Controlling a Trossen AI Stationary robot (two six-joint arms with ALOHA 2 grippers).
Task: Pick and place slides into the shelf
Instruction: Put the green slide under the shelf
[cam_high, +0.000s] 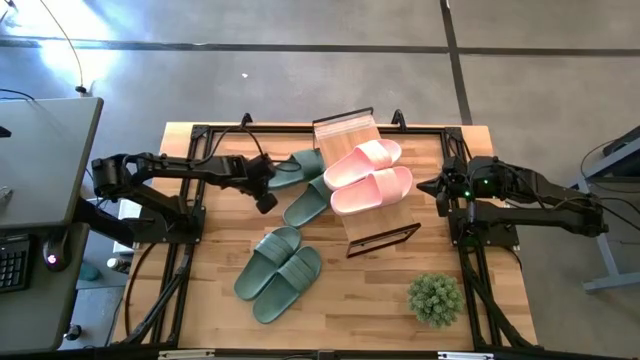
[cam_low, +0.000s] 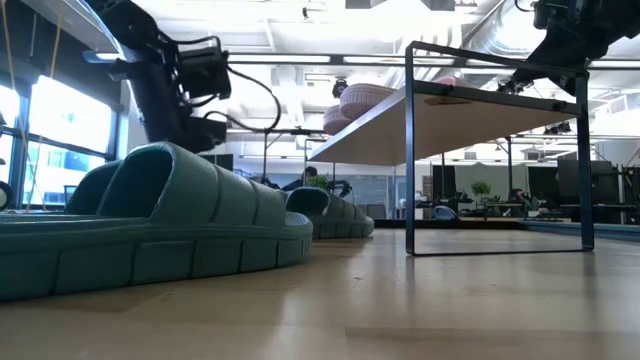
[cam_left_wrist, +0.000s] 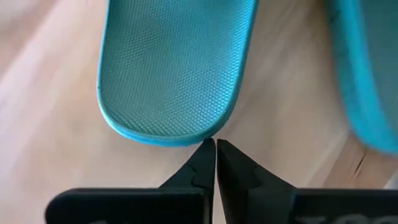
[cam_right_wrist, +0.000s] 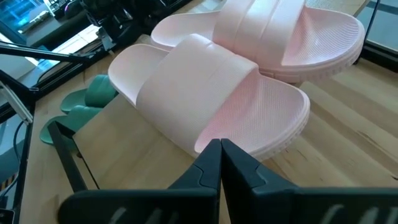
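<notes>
Pale pink slides (cam_high: 367, 174) sit side by side on the shelf (cam_high: 347, 131), whose wooden top they largely cover. I have the left gripper (cam_high: 268, 186) pinched together, empty, just at the heel of a sage-green slide (cam_left_wrist: 174, 68) on the counter (cam_high: 380, 300); its partner (cam_high: 308, 201) lies beside it, partly under the shelf. The right gripper (cam_high: 424, 185), fingers together, waits near the pink pair. Another green pair (cam_high: 278, 273) lies nearer, left of a potted plant (cam_high: 435, 298).
</notes>
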